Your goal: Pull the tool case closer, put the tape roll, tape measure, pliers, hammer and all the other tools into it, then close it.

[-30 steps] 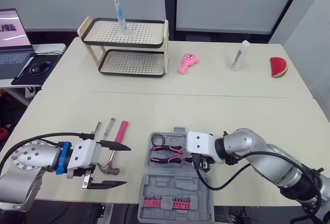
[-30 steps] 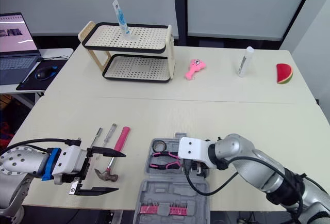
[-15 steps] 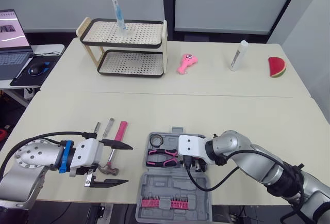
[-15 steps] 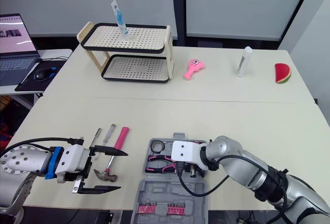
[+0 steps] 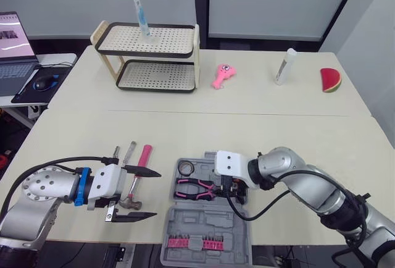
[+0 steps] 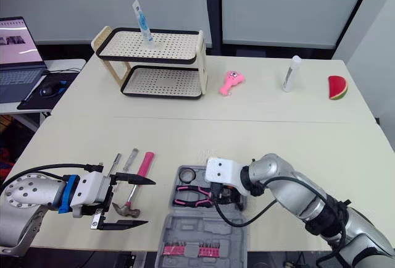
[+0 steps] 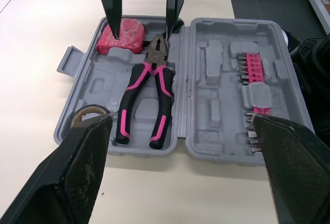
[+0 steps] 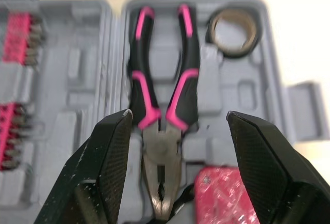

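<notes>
Open on the near edge of the table [image 5: 185,126], the grey tool case [image 5: 213,226] lies flat between my two arms, its two halves hinged side by side, one nearer me and one farther. The far half holds the pink-handled pliers [image 7: 146,97], with the tape roll [image 5: 187,168] in its left corner and the red tape measure [image 7: 122,33] at its right end. The near half carries a pink strip of driver bits [image 7: 251,74].

My right gripper [image 7: 142,33] hangs over the right end of the far half with its jaws spread and the nose of the pliers between them. One finger stands at the tape measure and the other beside the nose of the pliers. I cannot tell whether either finger touches.

My left gripper [image 5: 157,194] hovers just left of the case, jaws spread wide and empty, pointing right toward it. The pink-handled hammer [image 5: 144,155] lies on the table beneath those fingers, its head toward me. Two screwdrivers [image 6: 115,160] lie just left of its handle, outside the case.

Well apart on the far side of the table stand a two-tier rack [image 5: 148,58], a pink toy [image 5: 223,75], a white bottle [image 5: 284,66] and a toy watermelon slice [image 5: 331,79].
</notes>
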`<state>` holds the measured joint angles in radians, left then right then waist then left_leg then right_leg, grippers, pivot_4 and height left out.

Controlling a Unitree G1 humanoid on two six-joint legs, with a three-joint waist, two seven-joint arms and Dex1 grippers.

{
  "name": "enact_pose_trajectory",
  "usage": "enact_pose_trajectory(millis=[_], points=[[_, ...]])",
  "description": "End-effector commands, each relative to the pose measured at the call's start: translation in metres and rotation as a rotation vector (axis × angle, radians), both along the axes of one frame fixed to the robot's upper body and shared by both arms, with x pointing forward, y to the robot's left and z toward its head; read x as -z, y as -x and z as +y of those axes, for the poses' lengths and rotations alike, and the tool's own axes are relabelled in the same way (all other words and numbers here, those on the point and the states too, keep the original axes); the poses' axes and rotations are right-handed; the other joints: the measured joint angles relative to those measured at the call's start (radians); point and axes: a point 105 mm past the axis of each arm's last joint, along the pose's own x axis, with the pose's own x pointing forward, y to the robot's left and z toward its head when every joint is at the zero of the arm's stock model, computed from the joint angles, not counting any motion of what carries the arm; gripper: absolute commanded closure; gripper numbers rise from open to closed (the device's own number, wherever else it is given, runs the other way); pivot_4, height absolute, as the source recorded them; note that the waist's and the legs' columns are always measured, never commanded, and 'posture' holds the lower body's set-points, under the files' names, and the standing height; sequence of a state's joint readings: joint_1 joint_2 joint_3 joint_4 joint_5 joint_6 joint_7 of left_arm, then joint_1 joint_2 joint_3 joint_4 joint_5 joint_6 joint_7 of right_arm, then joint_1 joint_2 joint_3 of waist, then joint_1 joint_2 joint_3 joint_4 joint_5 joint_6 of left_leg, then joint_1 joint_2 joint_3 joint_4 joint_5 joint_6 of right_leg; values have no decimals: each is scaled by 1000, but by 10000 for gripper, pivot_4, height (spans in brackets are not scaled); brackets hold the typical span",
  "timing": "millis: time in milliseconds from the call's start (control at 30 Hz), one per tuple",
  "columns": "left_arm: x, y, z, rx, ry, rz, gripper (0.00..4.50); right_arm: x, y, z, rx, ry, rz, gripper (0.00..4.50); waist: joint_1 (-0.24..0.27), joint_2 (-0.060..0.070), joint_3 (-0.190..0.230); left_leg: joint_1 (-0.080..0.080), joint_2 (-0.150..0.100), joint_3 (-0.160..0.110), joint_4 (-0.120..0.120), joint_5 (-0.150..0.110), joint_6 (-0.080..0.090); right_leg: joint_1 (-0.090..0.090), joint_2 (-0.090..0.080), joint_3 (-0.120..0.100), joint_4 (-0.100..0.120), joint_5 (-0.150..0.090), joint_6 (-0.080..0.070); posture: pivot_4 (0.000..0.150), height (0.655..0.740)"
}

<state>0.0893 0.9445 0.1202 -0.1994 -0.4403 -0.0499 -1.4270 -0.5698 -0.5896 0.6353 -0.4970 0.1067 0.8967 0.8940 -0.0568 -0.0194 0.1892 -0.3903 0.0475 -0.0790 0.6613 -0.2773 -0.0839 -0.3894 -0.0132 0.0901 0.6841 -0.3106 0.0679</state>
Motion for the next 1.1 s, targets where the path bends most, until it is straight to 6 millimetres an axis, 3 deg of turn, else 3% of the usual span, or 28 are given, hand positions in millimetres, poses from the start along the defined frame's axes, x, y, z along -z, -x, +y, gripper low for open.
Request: enact_pose_trajectory(millis=[33,233,500,867,1100], points=[[-4,0,-2,2,10,-18,0,-15,-4,12,-33,-72,-53,17297,0,0,0,0,0,0,0,0,0,0,0,0,0,0,0,1500,7350],[-5,0,-3,-9,13,-16,0,6,-13,29,-31,-90,-38,28763,-1,0,0,0,0,0,0,0,0,0,0,0,0,0,0,1500,7350],[-5,0,-3,-16,12,-14,0,36,-11,27,-41,-40,-18,44795,0,0,0,0,0,0,0,0,0,0,0,0,0,0,0,1500,7350],[-3,3,-4,-33,19,-5,0,79,-9,8,-5,105,59,44795,0,0,-1,5,0,1,0,0,0,2,0,1,2,0,0,1500,7350],[1,3,0,-66,27,6,0,67,-14,17,-40,40,-1,44795,-1,-1,-1,6,0,1,-1,0,0,3,0,2,1,0,0,1500,7350]])
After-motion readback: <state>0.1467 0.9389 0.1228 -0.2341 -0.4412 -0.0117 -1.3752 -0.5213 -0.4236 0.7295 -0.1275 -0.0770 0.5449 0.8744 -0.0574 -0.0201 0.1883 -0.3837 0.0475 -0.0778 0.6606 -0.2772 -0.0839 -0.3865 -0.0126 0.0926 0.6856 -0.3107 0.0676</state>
